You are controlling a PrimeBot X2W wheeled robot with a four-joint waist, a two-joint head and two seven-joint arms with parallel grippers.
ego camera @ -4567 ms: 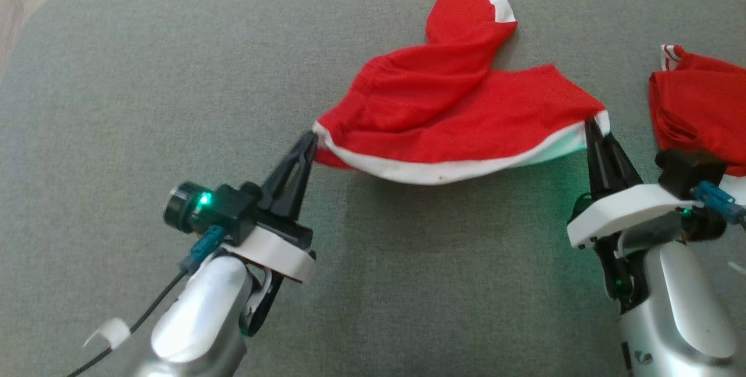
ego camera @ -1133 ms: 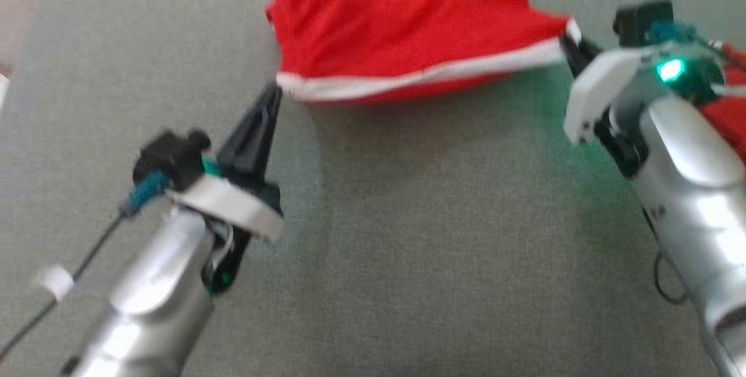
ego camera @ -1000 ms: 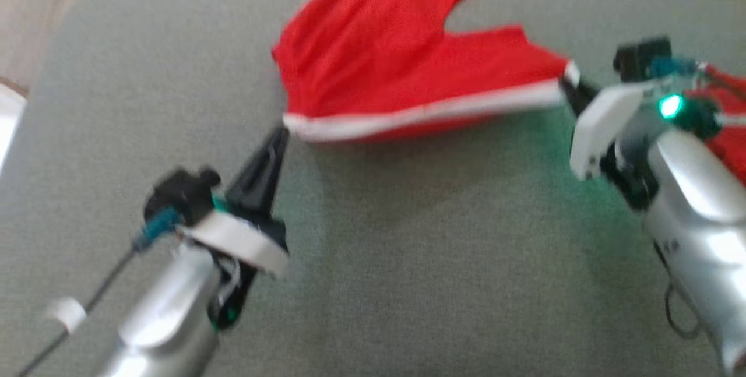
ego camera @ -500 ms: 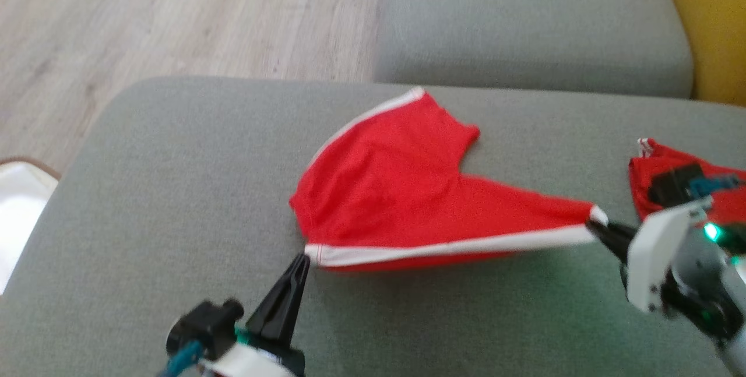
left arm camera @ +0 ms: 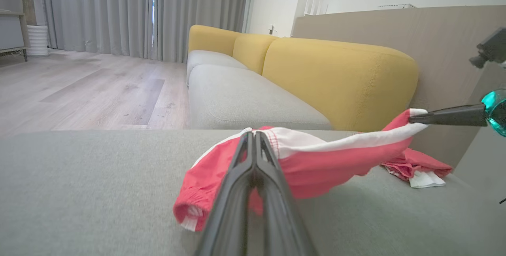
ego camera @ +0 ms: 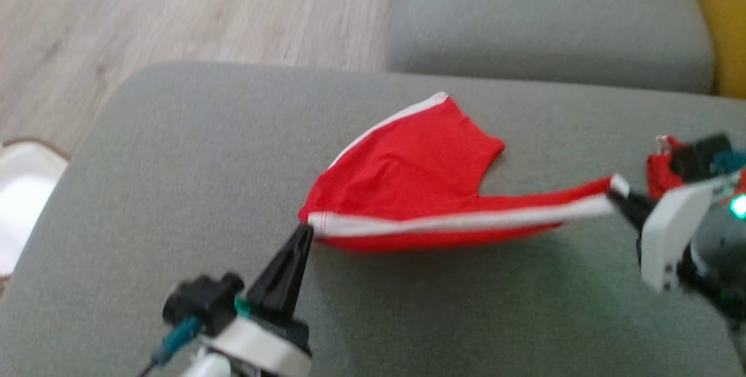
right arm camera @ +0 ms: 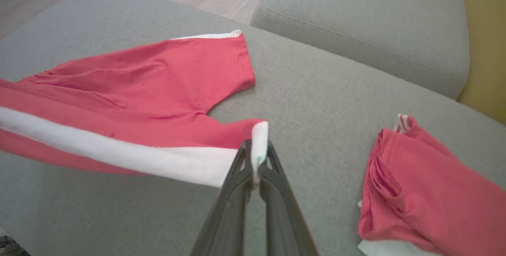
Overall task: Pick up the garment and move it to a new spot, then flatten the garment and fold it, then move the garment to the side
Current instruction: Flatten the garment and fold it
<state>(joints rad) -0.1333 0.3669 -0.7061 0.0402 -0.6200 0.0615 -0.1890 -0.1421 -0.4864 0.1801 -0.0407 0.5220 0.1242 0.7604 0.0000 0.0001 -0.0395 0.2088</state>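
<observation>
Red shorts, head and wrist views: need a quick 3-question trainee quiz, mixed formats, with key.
1. True or false: the left gripper is shut on the red shorts.
2. Pick one: the right gripper pinches A) the end of the shorts' white band, B) the cushion fabric, C) nothing.
3. Fill in: a second red garment lies on the grey cushion, on the robot's ____ of the shorts.

Key: 1 true; 2 A; 3 right.
</observation>
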